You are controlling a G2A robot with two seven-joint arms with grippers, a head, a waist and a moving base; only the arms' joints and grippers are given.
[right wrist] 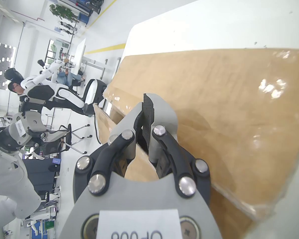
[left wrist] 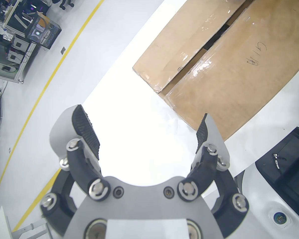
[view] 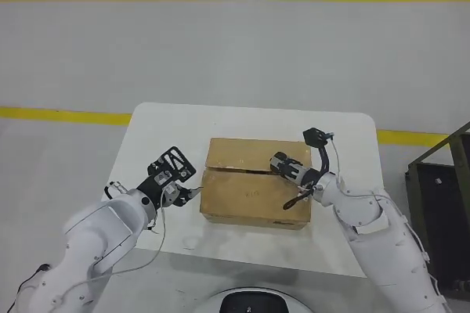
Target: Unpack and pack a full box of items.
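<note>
Top view: box (view: 254,184) on table (view: 157,133), seam (view: 254,166) running side to side, right gripper (view: 276,163) on its right end, left gripper (view: 196,180) just off the left end; left wrist view: fingers (left wrist: 86,130) spread, box ahead, untouched; right wrist view: fingers (right wrist: 162,115) clenched at the seam.

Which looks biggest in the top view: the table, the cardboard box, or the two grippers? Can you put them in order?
1. table
2. cardboard box
3. left gripper and right gripper: these two look about the same size, so I can't put one ahead of the other.
</note>
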